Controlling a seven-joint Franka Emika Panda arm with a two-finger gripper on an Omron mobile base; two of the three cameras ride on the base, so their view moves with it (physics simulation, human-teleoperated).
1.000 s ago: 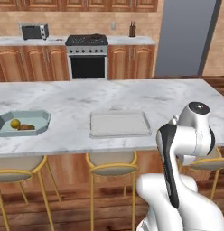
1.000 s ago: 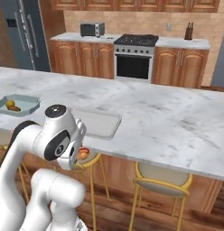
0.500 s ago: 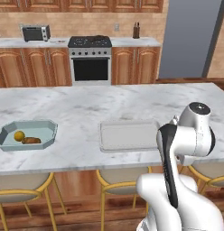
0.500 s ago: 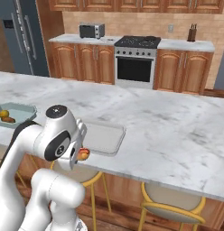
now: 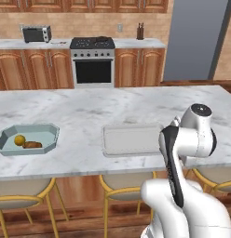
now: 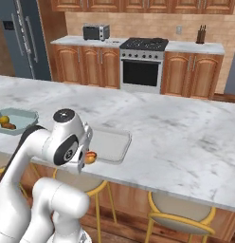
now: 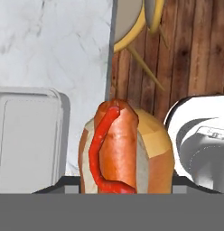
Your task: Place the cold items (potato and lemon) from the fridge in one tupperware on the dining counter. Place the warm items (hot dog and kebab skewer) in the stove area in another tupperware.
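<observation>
Hot dog (image 7: 118, 151) sat gripped between the jaws of the gripper (image 6: 86, 157), at the counter edge beside the empty white tupperware (image 5: 132, 138). Probably light and soft, bun easily crushed; best held across the middle. Sauce stripe visible from the hand view; lemon (image 5: 19, 139) in the other tupperware (image 5: 47, 135) seen from the base views.

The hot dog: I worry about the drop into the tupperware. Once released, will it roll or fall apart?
The hot dog, held in the gripper, looks rounded and long, so it may roll slightly. The sausage sits loosely in its bun, so it could shift. The empty tupperware has a raised rim that should contain it.
</observation>
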